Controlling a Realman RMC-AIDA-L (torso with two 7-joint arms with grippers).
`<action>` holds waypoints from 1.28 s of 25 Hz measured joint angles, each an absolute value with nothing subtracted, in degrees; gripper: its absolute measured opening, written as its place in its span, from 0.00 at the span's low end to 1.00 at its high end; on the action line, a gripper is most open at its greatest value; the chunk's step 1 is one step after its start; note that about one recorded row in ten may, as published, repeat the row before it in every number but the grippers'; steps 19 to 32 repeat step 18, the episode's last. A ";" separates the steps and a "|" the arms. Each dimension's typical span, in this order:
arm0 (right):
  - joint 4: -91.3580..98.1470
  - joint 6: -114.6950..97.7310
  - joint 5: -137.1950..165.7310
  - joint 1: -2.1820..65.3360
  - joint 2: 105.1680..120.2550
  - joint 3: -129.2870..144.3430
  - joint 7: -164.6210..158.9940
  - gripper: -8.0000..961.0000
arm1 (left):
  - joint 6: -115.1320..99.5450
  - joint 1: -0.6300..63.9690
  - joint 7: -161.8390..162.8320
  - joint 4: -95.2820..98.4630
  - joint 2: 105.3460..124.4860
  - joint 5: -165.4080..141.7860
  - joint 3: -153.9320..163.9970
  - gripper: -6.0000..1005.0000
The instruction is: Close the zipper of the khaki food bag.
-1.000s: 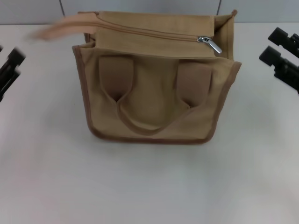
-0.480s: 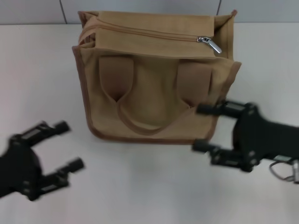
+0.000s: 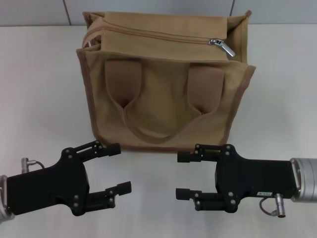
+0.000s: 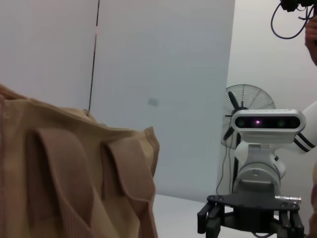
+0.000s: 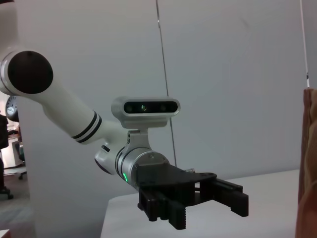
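One khaki food bag [image 3: 163, 84] stands upright at 12 o'clock on the white table [image 3: 277, 99]. It is boxy tan canvas with brown piped edges and two wide flat loop handles. One zipper [image 3: 158, 35] runs along its top, with a single silver metal pull tab [image 3: 224, 46] at the 1 o'clock end.

Two black grippers face each other in front of the bag:
- Left gripper [image 3: 119, 167], at 7 o'clock: fingers apart, holding nothing.
- Right gripper [image 3: 182, 174], at 5 o'clock: fingers apart, holding nothing.

Neither touches the bag.
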State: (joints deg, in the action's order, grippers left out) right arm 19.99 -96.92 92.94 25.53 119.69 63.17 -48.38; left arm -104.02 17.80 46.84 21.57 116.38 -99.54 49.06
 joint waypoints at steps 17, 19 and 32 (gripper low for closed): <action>15.57 -95.22 92.02 25.32 119.71 62.62 -44.27 0.71 | -103.85 16.60 46.65 20.99 117.85 -99.85 49.31 0.78; 15.57 -95.21 91.99 25.34 119.71 62.61 -44.27 0.71 | -103.95 16.47 46.65 20.98 117.93 -99.85 49.31 0.78; 15.57 -95.21 91.99 25.34 119.71 62.61 -44.27 0.71 | -103.95 16.47 46.65 20.98 117.93 -99.85 49.31 0.78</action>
